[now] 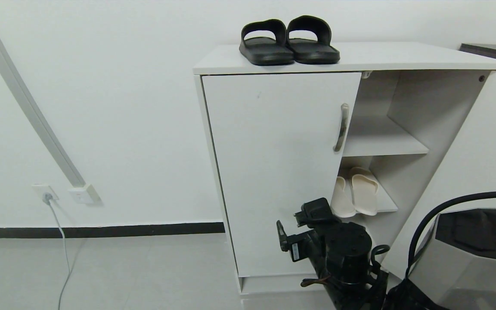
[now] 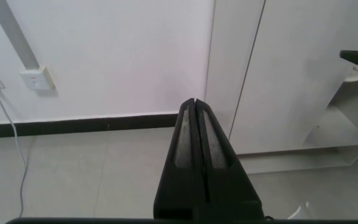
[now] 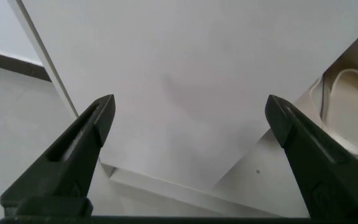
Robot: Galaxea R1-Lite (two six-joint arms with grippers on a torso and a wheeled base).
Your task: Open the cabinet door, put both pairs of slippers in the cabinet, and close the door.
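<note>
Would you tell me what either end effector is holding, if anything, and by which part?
Nothing: left end effector is shut empty, right end effector open.

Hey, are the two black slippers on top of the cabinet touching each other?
Touching. In the head view the left black slipper and the right black slipper sit side by side on the cabinet, inner edges meeting with no gap.
</note>
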